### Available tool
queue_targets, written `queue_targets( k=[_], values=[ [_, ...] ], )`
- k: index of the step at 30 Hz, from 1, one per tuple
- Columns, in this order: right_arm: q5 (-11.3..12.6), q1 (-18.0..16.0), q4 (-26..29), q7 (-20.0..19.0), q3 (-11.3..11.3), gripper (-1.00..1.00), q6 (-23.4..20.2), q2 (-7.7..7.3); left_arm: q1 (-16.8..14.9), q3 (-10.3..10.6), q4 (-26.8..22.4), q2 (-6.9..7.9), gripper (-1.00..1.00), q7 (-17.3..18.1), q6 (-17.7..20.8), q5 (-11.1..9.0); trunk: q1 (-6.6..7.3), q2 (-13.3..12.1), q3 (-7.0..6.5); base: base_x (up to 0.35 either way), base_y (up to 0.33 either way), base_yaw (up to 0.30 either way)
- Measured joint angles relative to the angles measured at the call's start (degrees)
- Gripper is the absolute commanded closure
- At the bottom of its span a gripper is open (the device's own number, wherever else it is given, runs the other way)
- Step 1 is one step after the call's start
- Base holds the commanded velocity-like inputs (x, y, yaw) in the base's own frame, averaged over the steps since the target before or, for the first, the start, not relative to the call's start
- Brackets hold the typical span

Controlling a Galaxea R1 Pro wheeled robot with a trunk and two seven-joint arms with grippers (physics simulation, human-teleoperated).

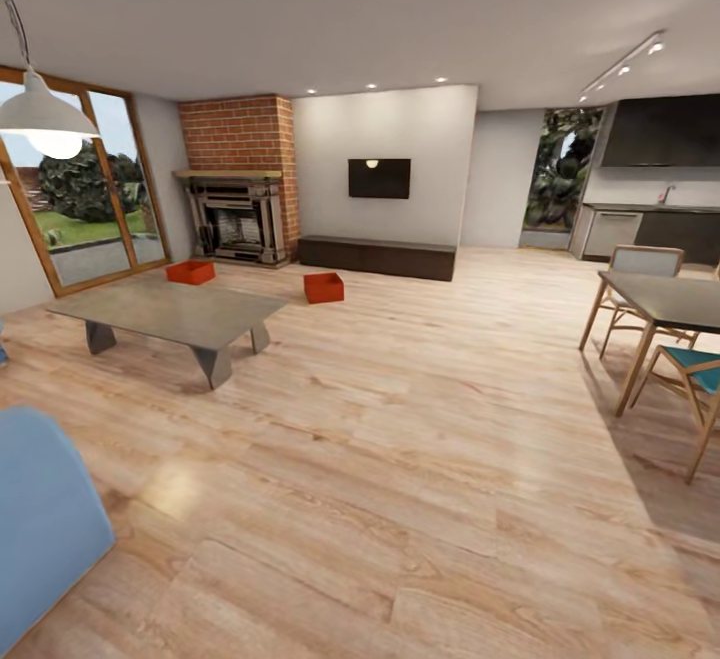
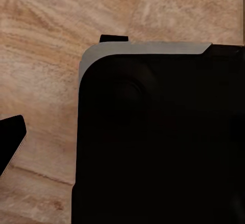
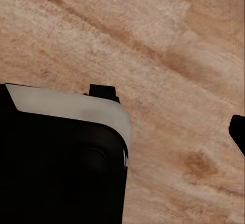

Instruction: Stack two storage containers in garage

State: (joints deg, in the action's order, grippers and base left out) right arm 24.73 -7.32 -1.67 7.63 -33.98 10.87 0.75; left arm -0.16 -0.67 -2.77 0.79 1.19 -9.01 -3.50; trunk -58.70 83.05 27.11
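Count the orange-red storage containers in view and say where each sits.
2. One container lies on the wood floor before the fireplace; the other container nearer the dark cabinet.

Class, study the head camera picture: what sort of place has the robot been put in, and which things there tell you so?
Most likely an open-plan living room in a home: a brick fireplace, a wall-mounted TV above a long dark cabinet, and a low coffee table on the wood plank floor.

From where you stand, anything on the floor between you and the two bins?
Right bin: open wood floor all the way. Left bin: the low table stands in front of it, so go around.
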Motion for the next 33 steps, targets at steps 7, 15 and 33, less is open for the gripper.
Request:
queue_targets(
  k=[7,15,33],
  values=[
    [0.0,0.0,0.0,-0.5,0.0,-1.00,0.0,-0.09,0.0,0.0,0.0,0.00,-1.00,0.0,0.0,0.0,0.00,0.0,0.00,0.322,0.000,0.000],
    [0.0,0.0,0.0,-0.6,0.0,-1.00,0.0,-0.17,0.0,0.0,0.0,0.00,-1.00,0.0,0.0,0.0,0.00,0.0,0.00,0.322,0.000,0.000],
    [0.0,0.0,0.0,-0.6,0.0,-1.00,-0.1,-0.20,0.0,0.0,0.0,0.00,-1.00,0.0,0.0,0.0,0.00,0.0,0.00,0.322,0.000,-0.057]
  ],
)
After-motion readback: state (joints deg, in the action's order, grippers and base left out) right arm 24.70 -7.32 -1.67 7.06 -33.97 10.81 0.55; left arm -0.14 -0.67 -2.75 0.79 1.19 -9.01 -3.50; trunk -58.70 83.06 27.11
